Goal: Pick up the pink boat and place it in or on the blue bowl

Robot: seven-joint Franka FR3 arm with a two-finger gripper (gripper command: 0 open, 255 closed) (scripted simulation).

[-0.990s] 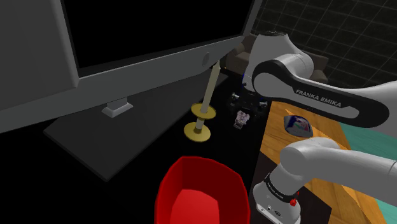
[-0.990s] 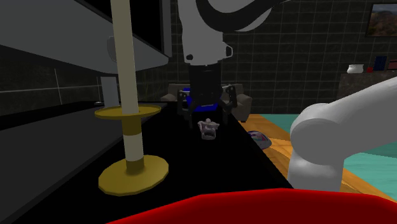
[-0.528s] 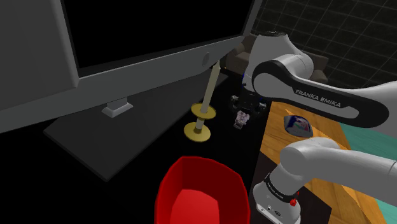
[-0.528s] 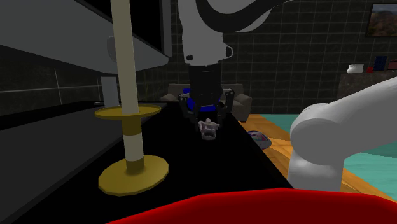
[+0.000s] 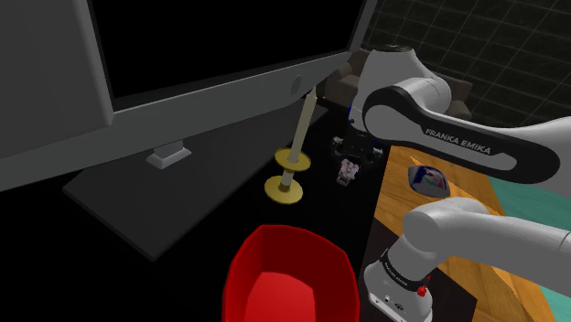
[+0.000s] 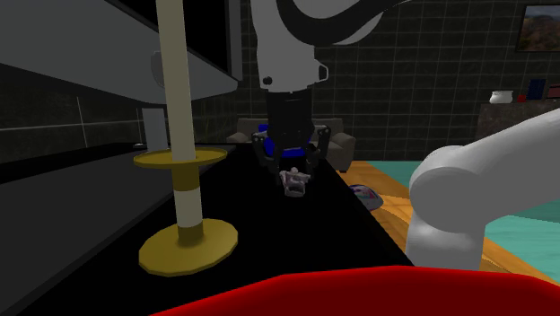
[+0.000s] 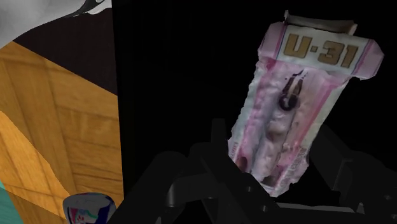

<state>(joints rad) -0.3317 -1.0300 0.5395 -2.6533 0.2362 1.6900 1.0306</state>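
- A white arm (image 5: pixel 457 137) lettered "FRANKA EMIKA" reaches over a black tabletop (image 5: pixel 229 220), with its black gripper (image 5: pixel 351 155) pointing down near the table's far side
- The claw is drawn narrow and grips the pink boat (image 7: pixel 299 95); in the wrist view a black finger (image 7: pixel 219 143) sits against each side of the hull's nearer end
- The pink boat is a small pink and white toy with "U-31" in gold letters on a pale panel at the end farthest from the gripper, and a dark mark along its middle
- In the shoulder view the pink boat (image 5: pixel 348 171) sits just under the gripper, low over the black tabletop; whether it touches the surface cannot be told
- In the second exterior view the gripper (image 6: pixel 292 166) comes straight down onto the pink boat (image 6: pixel 293 182), with a sofa (image 6: pixel 336 144) far behind
- An object marked with blue, white and red rests on a wood-grain surface beside the tabletop, to the shoulder view's right of the pink boat and apart from it
- A yellow stand (image 5: pixel 285 187), a pale post on a round yellow base with a yellow disc partway up, stands on the tabletop to the shoulder view's left of the pink boat
- A red bowl (image 5: pixel 288 274) sits near the table's front
- A large grey monitor (image 5: pixel 183 73) with a black screen stands at the shoulder view's left
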